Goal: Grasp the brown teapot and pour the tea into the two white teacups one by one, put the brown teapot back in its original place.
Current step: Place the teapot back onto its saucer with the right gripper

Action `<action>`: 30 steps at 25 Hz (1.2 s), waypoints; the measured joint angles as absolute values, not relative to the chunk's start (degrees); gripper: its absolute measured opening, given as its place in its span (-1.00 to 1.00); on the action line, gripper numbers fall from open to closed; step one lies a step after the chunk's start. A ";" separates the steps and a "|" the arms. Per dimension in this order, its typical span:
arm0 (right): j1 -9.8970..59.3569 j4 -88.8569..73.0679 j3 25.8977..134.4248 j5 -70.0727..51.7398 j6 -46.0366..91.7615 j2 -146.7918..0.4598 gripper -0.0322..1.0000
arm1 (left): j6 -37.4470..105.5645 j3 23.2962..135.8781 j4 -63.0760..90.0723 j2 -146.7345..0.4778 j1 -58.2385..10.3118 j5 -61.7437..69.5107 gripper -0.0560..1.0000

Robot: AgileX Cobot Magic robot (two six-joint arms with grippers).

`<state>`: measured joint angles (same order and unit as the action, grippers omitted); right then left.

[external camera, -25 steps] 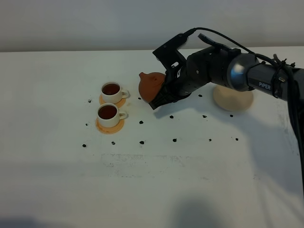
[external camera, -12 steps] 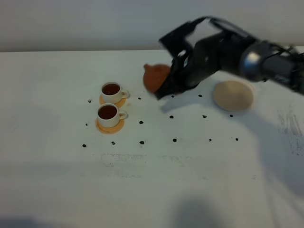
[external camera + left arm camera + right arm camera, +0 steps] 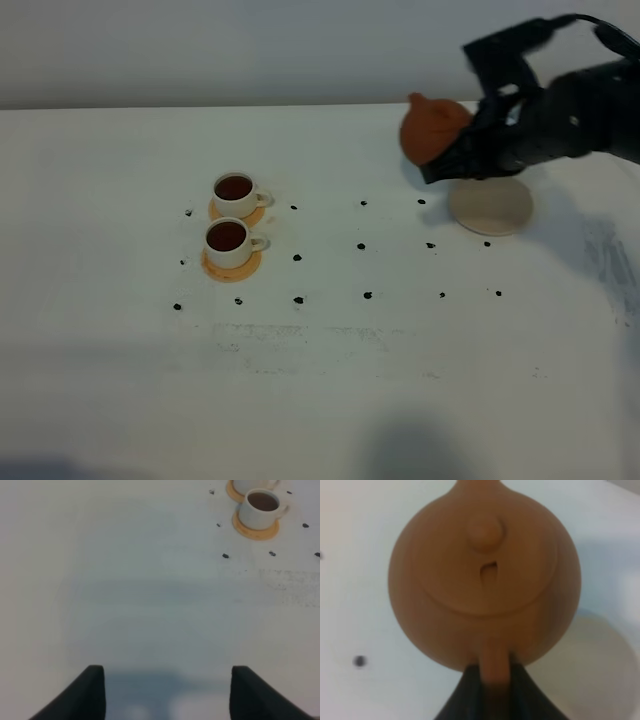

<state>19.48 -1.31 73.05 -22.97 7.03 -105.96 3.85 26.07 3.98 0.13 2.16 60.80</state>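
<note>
The brown teapot (image 3: 432, 128) hangs in the air above the far left edge of the pale cream saucer (image 3: 492, 208), its spout pointing left. My right gripper (image 3: 452, 160) is shut on the teapot's loop handle. In the right wrist view the teapot (image 3: 485, 575) fills the frame, lid knob up, with the gripper (image 3: 492, 695) clamped on the handle and part of the saucer (image 3: 602, 672) beside it. Two white teacups (image 3: 234, 189) (image 3: 227, 238), both holding dark tea, stand at centre left. My left gripper (image 3: 167, 695) is open over bare table, well short of the nearer cup (image 3: 260, 507).
Each cup stands on a small orange-tan coaster (image 3: 232, 265). Small black dots (image 3: 367, 295) are scattered over the white table (image 3: 320, 380). A pale wall runs along the table's far edge.
The right arm has carried the teapot to the right, away from the teacups and over to the saucer's left edge. The cups and the left gripper have not moved.
</note>
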 joint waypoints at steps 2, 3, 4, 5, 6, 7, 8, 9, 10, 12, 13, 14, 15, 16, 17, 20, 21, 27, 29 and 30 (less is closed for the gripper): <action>17.49 -1.70 70.53 -21.83 6.04 -105.90 -0.72 | 3.85 26.07 3.98 0.13 2.16 60.80 0.09; 16.59 -1.76 69.33 -21.39 5.53 -105.90 -0.72 | 3.85 26.07 3.98 0.13 2.16 60.80 0.09; 15.75 -1.82 68.39 -20.77 5.21 -105.90 -0.72 | 3.85 26.07 3.98 0.13 2.16 60.80 0.09; 15.15 -1.89 67.39 -19.98 4.94 -105.85 -0.72 | 3.85 26.07 3.98 0.13 2.16 60.80 0.09; 14.61 -2.01 66.52 -19.35 4.67 -105.85 -0.72 | 3.85 26.07 3.98 0.13 2.16 60.80 0.09; 14.23 -2.00 65.90 -18.70 4.59 -105.85 -0.72 | 3.85 26.07 3.98 0.13 2.16 60.80 0.09; 14.07 -2.02 65.31 -18.34 4.44 -105.85 -0.72 | 3.85 26.07 3.98 0.13 2.16 60.80 0.09; 14.01 -2.09 64.94 -18.04 4.30 -105.85 -0.72 | 3.85 26.07 3.98 0.13 2.16 60.80 0.09; 14.01 -2.17 64.82 -17.94 4.24 -105.94 -0.72 | 3.85 26.07 3.98 0.13 2.16 60.80 0.09; 14.01 -2.28 64.78 -16.81 4.20 -106.40 -0.72 | 3.85 26.07 3.98 0.13 2.16 60.80 0.09; 14.01 -2.43 64.78 -16.35 4.20 -106.86 -0.72 | 3.85 26.07 3.98 0.13 2.16 60.80 0.09; 14.01 -2.49 64.78 -15.86 4.20 -107.40 -0.72 | 3.85 26.07 3.98 0.13 2.16 60.80 0.09; 14.01 -2.61 64.78 -15.50 4.13 -107.94 -0.72 | 3.85 26.07 3.98 0.13 2.16 60.80 0.09; 14.01 -2.67 64.78 -15.18 4.07 -108.46 -0.72 | 3.85 26.07 3.98 0.13 2.16 60.80 0.09; 14.01 -2.67 64.70 -14.88 4.07 -108.99 -0.72 | 3.85 26.07 3.98 0.13 2.16 60.80 0.09; 13.72 -2.79 64.59 -14.15 3.76 -110.31 -0.72 | 3.85 26.07 3.98 0.13 2.16 60.80 0.09; 13.53 -2.79 64.59 -13.90 3.49 -110.54 -0.72 | 3.85 26.07 3.98 0.13 2.16 60.80 0.09; 12.85 -2.79 64.59 -12.48 2.69 -111.40 -0.72 | 3.85 26.07 3.98 0.13 2.16 60.80 0.09; 12.53 -2.79 64.57 -12.48 2.61 -111.44 -0.72 | 3.85 26.07 3.98 0.13 2.16 60.80 0.09; 12.45 -2.79 64.52 -12.48 2.40 -111.44 -0.72 | 3.85 26.07 3.98 0.13 2.16 60.80 0.09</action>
<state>12.45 -2.79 64.52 -12.48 2.40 -111.44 3.85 26.07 3.98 0.13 2.16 60.80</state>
